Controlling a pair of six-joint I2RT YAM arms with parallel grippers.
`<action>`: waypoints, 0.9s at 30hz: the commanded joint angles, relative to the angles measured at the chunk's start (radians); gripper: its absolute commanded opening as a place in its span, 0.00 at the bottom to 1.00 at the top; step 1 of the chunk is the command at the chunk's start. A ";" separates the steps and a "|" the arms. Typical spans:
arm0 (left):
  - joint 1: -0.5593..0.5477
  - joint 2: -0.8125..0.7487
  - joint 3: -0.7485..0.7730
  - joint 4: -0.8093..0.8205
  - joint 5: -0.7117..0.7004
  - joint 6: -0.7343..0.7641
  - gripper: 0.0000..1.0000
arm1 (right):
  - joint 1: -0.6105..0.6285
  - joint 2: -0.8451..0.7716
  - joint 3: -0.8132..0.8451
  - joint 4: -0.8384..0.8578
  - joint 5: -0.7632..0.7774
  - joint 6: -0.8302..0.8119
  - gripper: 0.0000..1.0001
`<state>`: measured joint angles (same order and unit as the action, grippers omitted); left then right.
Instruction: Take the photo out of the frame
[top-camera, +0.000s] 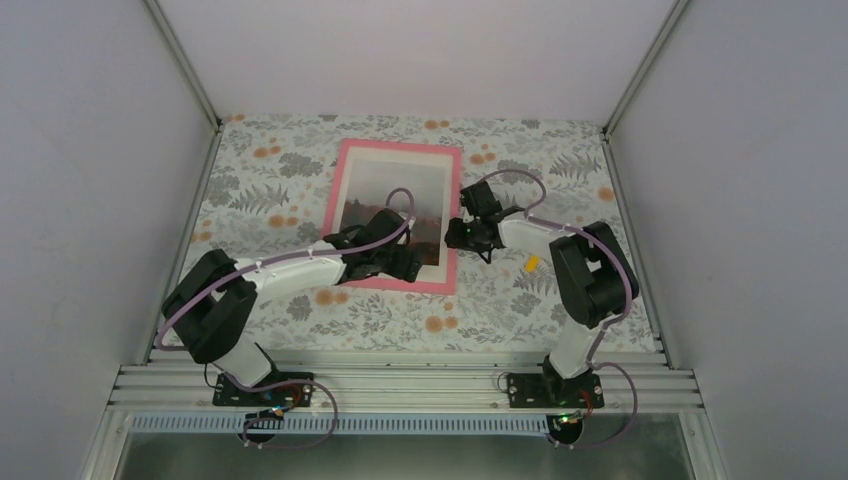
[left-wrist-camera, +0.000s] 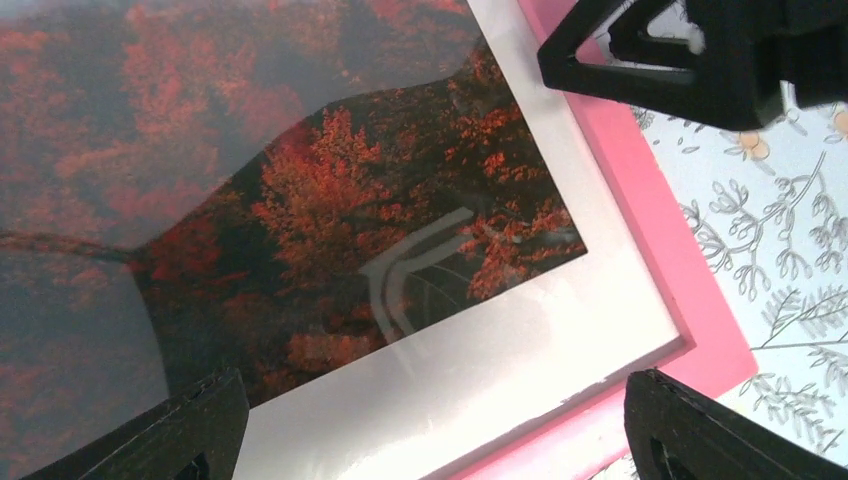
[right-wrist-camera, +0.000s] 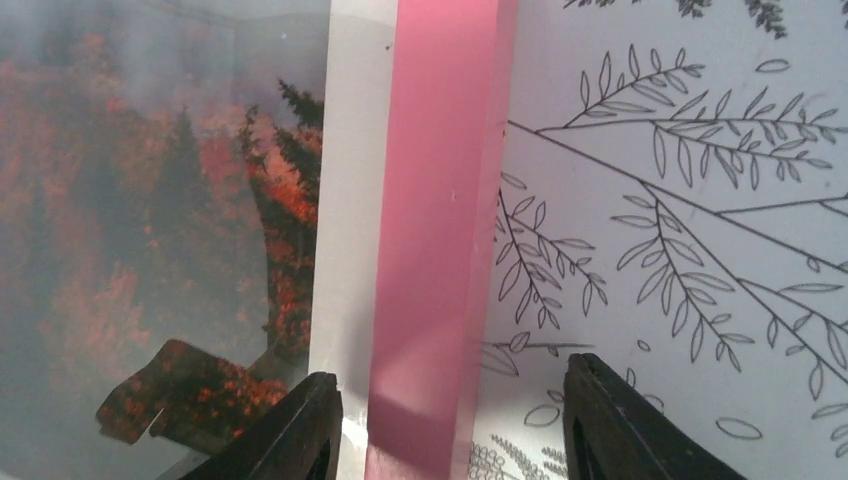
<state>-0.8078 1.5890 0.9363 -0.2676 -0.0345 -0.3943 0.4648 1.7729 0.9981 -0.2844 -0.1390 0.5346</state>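
Both grippers sat over the near right part of the frame (top-camera: 398, 147), which lay flat and face up on the flowered tablecloth (top-camera: 270, 190) with the photo (top-camera: 375, 180) inside it, behind what the reflections suggested was glass (left-wrist-camera: 420, 270). The left gripper (left-wrist-camera: 438, 395) hung wide open above the near right corner, holding nothing. The right gripper (right-wrist-camera: 450, 378) straddled the right rail about half open, one finger over the white margin, the other over the cloth outside. Gaps showed on both sides, so it gripped nothing.

The main danger, as I judged it, lay in that straddle. If the jaws closed slightly off, the inner finger would land on the slick glass and skid, or the thin rail would be pinched unevenly and the frame would twist or slide on the cloth. Lifting by one rail alone could tip the frame and let glass and photo shift. The grippers were close together, the right one showing in the left wrist view, so a careless move could knock them together.

A small yellow object (top-camera: 532, 264) lay on the cloth beside the right arm (top-camera: 585, 270), apart from the frame. One purple cable (top-camera: 400, 189) looped above the photo, and with the photo facing up, its back was out of reach.
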 joint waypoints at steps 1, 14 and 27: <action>-0.029 -0.048 -0.036 -0.015 -0.115 0.096 0.94 | 0.027 0.050 0.057 -0.062 0.048 0.040 0.46; -0.166 -0.090 -0.076 0.051 -0.264 0.321 1.00 | -0.001 0.070 0.180 -0.215 0.117 -0.023 0.08; -0.374 0.028 -0.060 0.125 -0.486 0.509 1.00 | -0.076 0.026 0.313 -0.377 0.081 -0.145 0.04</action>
<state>-1.1160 1.5665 0.8631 -0.1753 -0.4076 0.0406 0.4122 1.8538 1.2560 -0.6109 -0.0555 0.4229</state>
